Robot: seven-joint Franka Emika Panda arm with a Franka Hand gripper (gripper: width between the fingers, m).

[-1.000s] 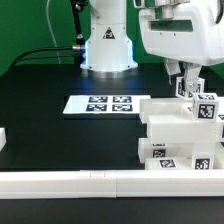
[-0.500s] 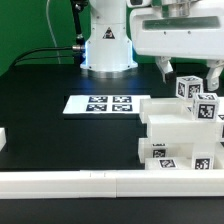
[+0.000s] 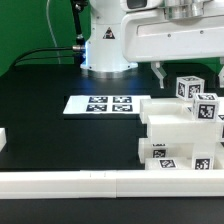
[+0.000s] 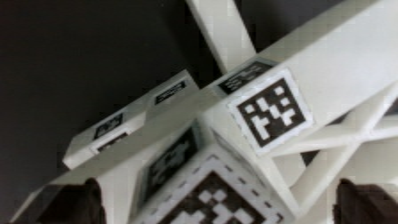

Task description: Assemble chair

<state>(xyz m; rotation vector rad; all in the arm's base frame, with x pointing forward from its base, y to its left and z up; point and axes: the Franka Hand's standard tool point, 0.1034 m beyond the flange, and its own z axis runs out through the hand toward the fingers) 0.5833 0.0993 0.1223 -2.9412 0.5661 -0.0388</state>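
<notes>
Flanking the chair (image 3: 180, 130): marker board (image 3: 100, 104), long white rail (image 3: 100, 182).

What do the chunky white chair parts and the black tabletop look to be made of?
Chunky white chair parts: likely moulded plastic, smooth and matte, with crisp blocky edges and printed black-and-white tags on their faces. Black tabletop: a dull, non-reflective surface, perhaps fabric or matte laminate; the pictures cannot tell which.

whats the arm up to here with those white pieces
The robot arm is putting together a small white chair at the exterior view's right. Its gripper hangs open just above the tagged parts at the top, holding nothing. The marker board lies flat on the black table.
</notes>
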